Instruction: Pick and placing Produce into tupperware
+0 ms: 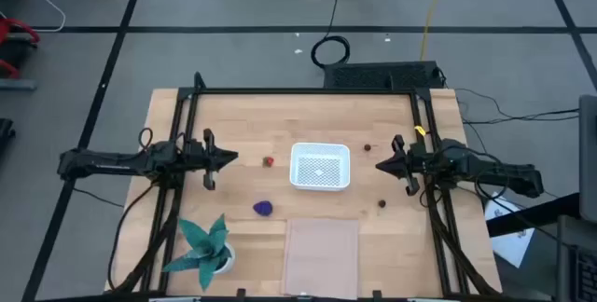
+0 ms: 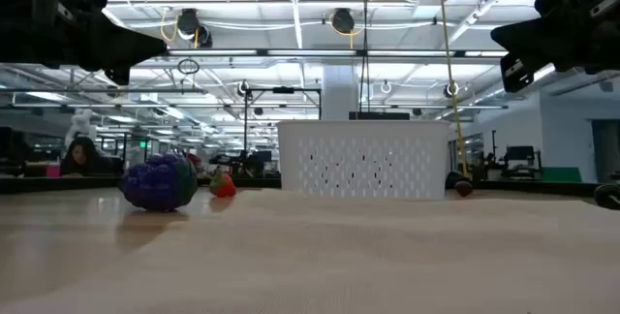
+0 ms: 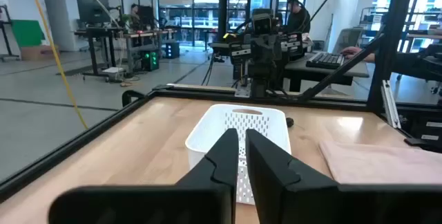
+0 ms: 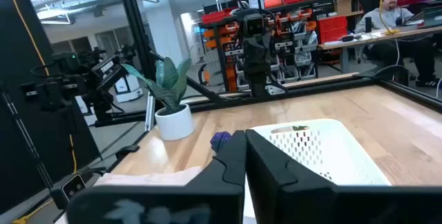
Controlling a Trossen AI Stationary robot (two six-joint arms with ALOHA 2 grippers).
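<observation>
Produce (image 1: 264, 208) outside tupperware (image 1: 320, 166) — untouched.

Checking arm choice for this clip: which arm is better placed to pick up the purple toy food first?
Probably the left. The purple toy food lies on the left gripper's side of the white container; the right gripper would have to reach across it. Both are shut and empty.

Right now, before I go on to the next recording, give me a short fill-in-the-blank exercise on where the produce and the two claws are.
1. The white tupperware holds ____ pieces of produce.
2. The purple lump lies on the table between the tupperware and the potted ____.
3. The left claw and the right claw hover at opposite sides of the tupperware, both ____.
4. The red piece lies on the side of the tupperware nearer the ____ claw.

Missing words: no; plant; shut; left
</observation>
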